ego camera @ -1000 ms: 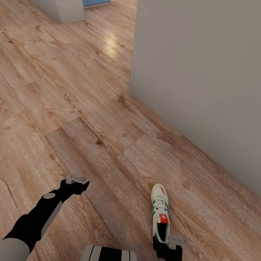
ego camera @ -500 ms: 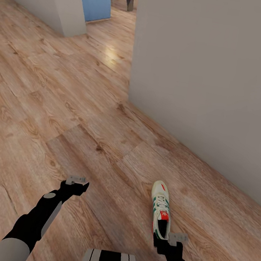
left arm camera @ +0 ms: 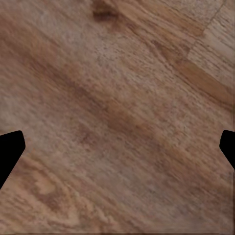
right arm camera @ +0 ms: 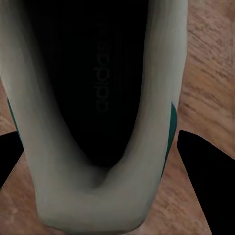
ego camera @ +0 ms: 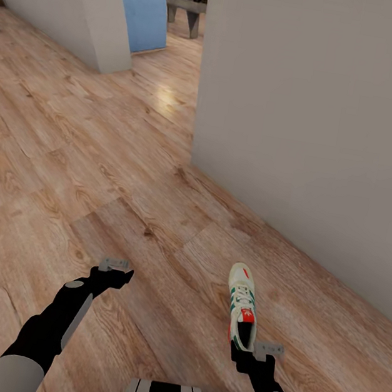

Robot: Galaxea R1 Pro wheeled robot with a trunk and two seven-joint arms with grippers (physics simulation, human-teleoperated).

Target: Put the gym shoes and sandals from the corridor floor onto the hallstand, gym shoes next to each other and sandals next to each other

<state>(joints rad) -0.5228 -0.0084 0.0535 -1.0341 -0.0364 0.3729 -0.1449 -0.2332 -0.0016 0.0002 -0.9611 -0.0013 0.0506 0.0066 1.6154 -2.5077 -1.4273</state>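
1 gym shoe [ego camera: 241, 312] is held up off the corridor floor [ego camera: 99, 168], toe pointing away, its heel sitting between the spread fingers of the right gripper [ego camera: 258, 353]. "adidas" is reading on its insole. The left gripper [ego camera: 114, 266] is hanging released, grasping nothing.

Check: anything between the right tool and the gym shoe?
Nothing visible. The right tool sits at the heel of the gym shoe, and the right wrist view shows its fingers straddling the heel collar with no object between. The pads hold the shoe.
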